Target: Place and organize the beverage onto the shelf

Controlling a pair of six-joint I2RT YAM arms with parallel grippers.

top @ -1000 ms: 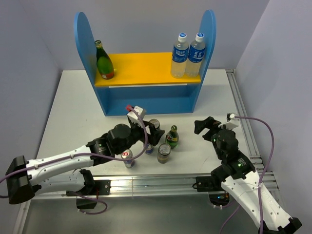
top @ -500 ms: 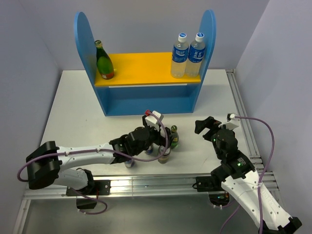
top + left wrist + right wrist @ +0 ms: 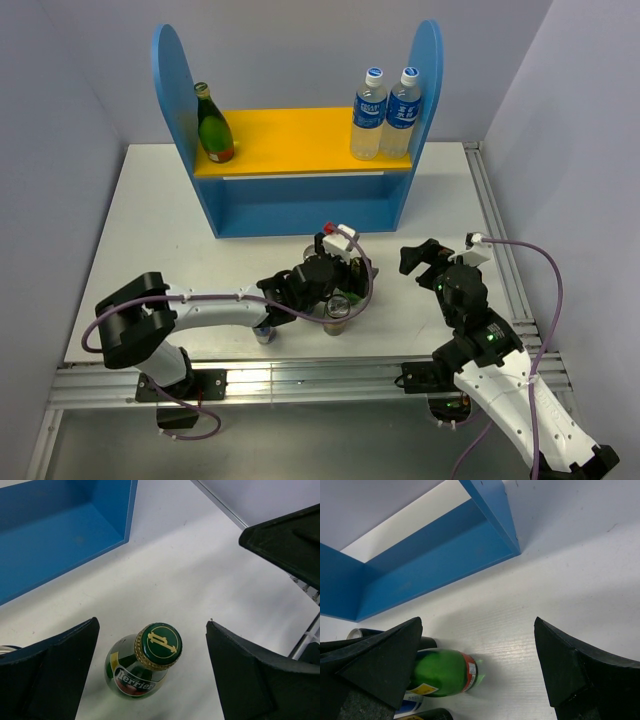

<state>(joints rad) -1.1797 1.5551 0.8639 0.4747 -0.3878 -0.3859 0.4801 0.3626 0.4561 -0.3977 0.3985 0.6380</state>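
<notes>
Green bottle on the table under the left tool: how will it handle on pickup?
Green bottle looks like glass: probably rigid, heavy for its size, slick. Upright with a narrow neck, so a push up high may tip it.

Green bottle [image 3: 131, 676] with green cap [image 3: 159, 642] and gold emblem, blue shelf [image 3: 300, 205] with yellow-orange board [image 3: 290, 135], white bench [image 3: 160, 230], my black left end effector [image 3: 152, 670].

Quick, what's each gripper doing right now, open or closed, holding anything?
Left gripper: open, fingers either side of the green bottle, not touching it.
Right gripper: open, holding nothing.
</notes>
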